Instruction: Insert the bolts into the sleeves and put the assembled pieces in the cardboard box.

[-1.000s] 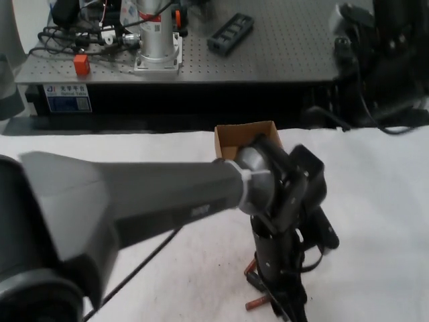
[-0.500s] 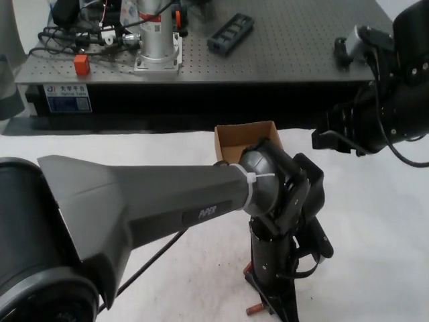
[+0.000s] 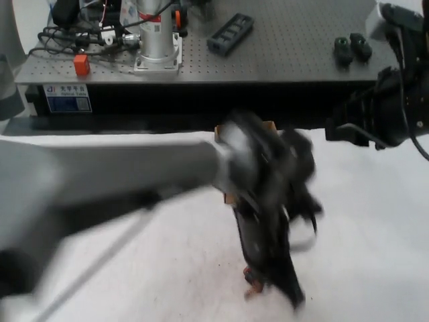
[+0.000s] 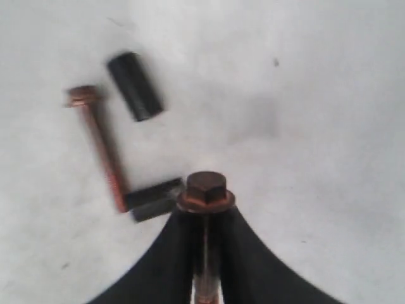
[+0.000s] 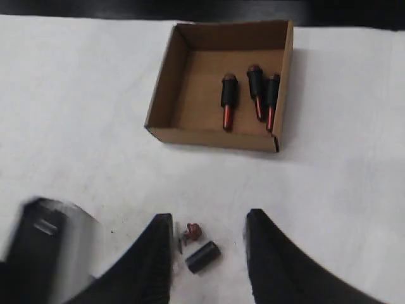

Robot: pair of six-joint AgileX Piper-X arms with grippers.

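L gripper point(image 4: 205, 218): clenched on a bolt point(image 4: 205, 189). Shank sits between the fingers, hex head pokes out past the tips. It's low over the white cloth point(image 4: 304, 95), near-centre of bench, on the near side of the cardboard box point(image 5: 215, 137).

Loose parts on cloth right by it:
- loose bolt point(image 4: 96, 142), lying flat
- sleeve point(image 4: 135, 86), black, beside that bolt's head, apart from it
- second sleeve point(image 4: 154, 198) at that bolt's tip end. Touching or just beside, can't tell.

R gripper point(image 5: 207, 218): jaws spread, nothing in them, up above the cloth. R arm point(image 3: 379, 117) is far right. Below it on the cloth: dark sleeve point(image 5: 202, 256) w/ a copper piece point(image 5: 192, 232) just beside.

Box: far-centre on cloth, open top. 3 assembled pieces point(image 5: 228, 96) lie inside, 2 side by side along one wall, 3rd a bit apart.
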